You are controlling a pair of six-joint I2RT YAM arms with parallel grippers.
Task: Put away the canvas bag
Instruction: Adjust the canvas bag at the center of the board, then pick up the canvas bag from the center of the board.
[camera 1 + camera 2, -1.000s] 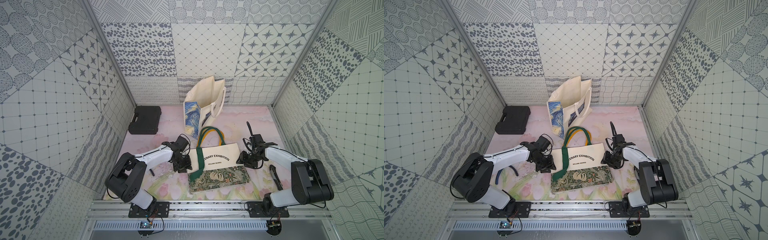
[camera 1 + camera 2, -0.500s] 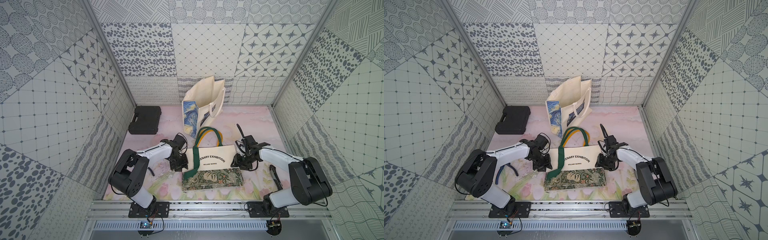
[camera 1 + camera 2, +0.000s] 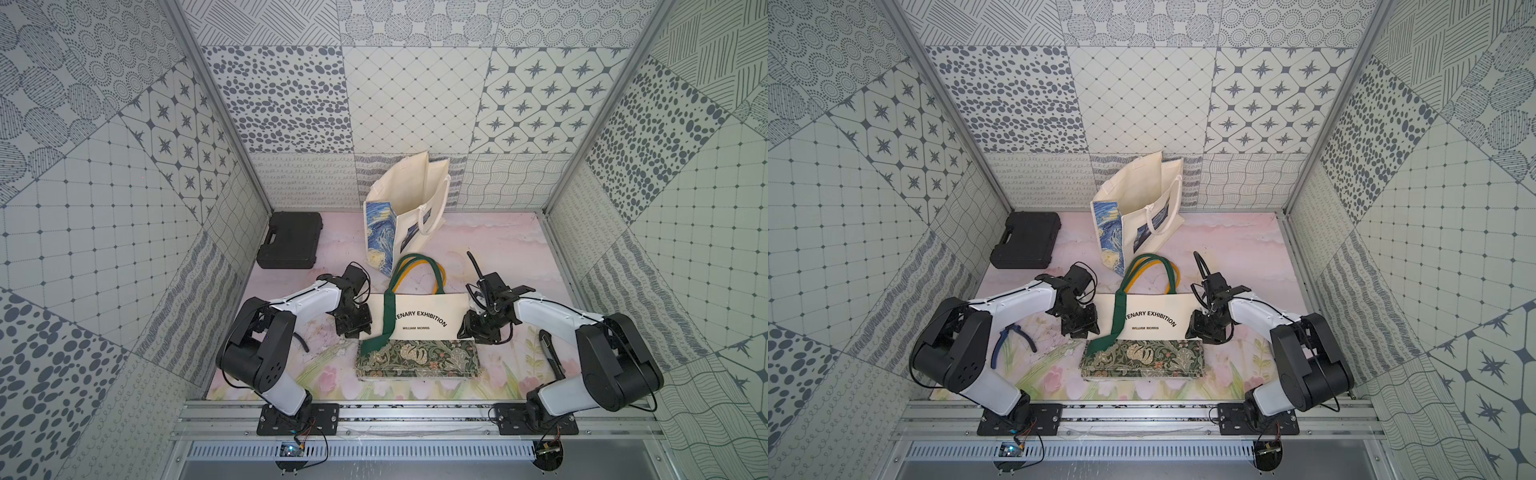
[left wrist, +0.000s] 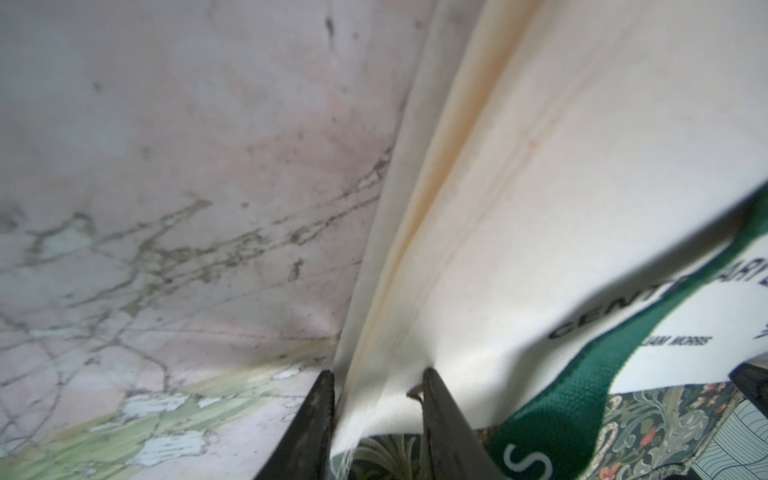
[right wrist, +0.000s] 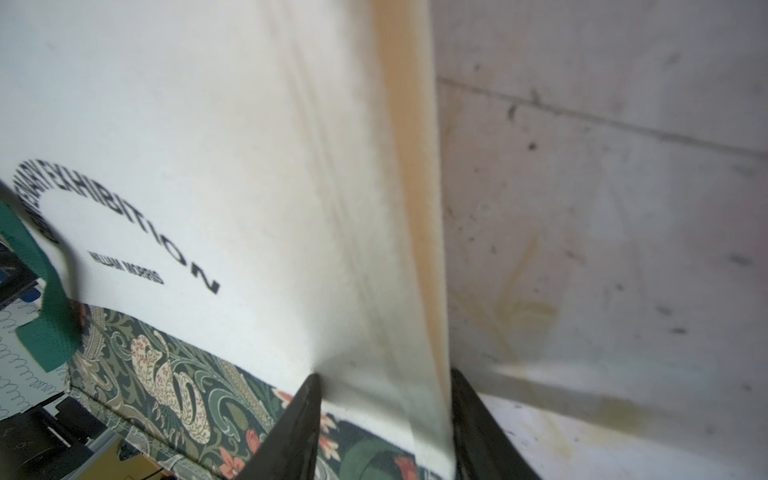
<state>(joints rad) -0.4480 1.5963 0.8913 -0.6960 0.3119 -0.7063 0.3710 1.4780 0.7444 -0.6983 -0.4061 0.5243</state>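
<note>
On the bench [image 3: 498, 245], between the two arms, one canvas bag [image 3: 419, 328] is lying folded, one green strap [image 3: 384, 328] trailing across its cream face. Two pincers are part open on it: the left pincer [image 4: 376, 374] is at its left edge, the right pincer [image 5: 382, 374] at its right edge. Behind the bag one starry tote [image 3: 405, 216] is standing. Off to the bag's left one black case [image 3: 291, 239] and one pair of pliers [image 3: 1011, 343] are lying.

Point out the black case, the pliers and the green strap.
black case [image 3: 289, 240]: in a top view, middle of its lid.
pliers [image 3: 1010, 331]: in a top view, where the two handles meet.
green strap [image 3: 387, 316]: in a top view, its middle stretch.
</note>
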